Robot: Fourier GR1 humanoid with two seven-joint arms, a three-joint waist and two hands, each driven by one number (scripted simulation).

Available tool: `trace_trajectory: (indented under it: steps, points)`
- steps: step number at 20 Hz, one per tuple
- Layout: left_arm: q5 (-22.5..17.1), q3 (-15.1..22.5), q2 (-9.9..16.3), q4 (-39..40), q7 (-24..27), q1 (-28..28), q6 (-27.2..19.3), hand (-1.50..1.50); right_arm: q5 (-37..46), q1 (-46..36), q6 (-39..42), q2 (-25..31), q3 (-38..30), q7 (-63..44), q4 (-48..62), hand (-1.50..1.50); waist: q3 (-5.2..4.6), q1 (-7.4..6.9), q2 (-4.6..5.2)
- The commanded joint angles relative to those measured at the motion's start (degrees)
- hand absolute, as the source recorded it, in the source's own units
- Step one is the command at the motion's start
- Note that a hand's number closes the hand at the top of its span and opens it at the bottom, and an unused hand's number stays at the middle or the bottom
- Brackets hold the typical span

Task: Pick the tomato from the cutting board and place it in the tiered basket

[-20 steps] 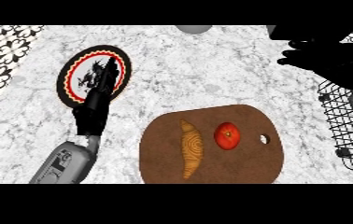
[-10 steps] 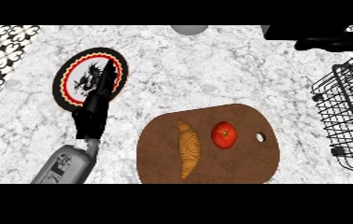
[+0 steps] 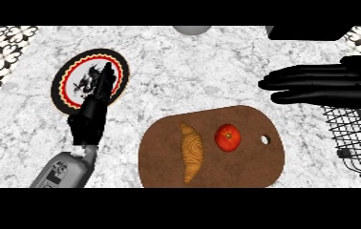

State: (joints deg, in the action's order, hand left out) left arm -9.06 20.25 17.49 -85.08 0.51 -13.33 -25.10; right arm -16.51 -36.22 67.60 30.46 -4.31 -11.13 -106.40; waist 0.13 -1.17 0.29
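We judge the tomato [image 3: 227,137] smooth and soft (bruisable), so our spread-fingered right hand [image 3: 317,85] should cup its sides.

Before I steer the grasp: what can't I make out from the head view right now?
- Tiered basket: cut off by the right edge; its tiers don't show.
- Right robot hand: its wrist runs off the right edge.
- Grey object at the top edge: mostly cut off, unidentifiable.
- Plate: partly hidden by the left robot hand.

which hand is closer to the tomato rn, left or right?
Right. The right hand hovers open just up and right of the tomato, fingers pointing left. The left hand is farther off to the tomato's left, over the plate, beyond the croissant.
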Motion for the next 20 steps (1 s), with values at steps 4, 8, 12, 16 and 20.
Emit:
trace_trajectory:
  steps: [4, 8, 12, 16, 20]
  points:
    - [0.6, -0.45, -0.57, -1.46, -1.46, 0.28, 0.48, 0.0, 8.69, 0.83, 9.56, -0.05, 4.17, 5.61, -3.01, -1.5, -0.02, 0.14, 0.02]
    - [0.33, -1.25, 0.84, -2.96, -0.88, 2.99, 2.01, 0.0, 14.2, 3.34, 7.99, 1.17, 6.59, 6.74, -6.83, -1.5, -0.03, 0.28, -0.07]
    - [2.47, -0.09, -2.09, -1.15, -2.16, 0.46, 0.25, 0.0, 20.9, 3.73, 7.46, 2.57, 8.25, 11.52, -5.03, -1.5, 0.02, 0.03, 0.23]
    - [2.67, -0.15, -1.51, -3.23, -0.95, 2.85, 1.63, 0.0, 29.25, 4.16, 3.51, 4.27, 9.86, 18.01, -4.79, -1.5, 0.06, -0.49, 0.23]
    - [3.59, -1.64, -3.87, 0.6, -2.01, -1.56, 0.44, 0.0, 37.88, 6.76, -3.95, 5.2, 15.67, 23.96, -6.41, -1.5, 0.07, 0.03, 0.36]
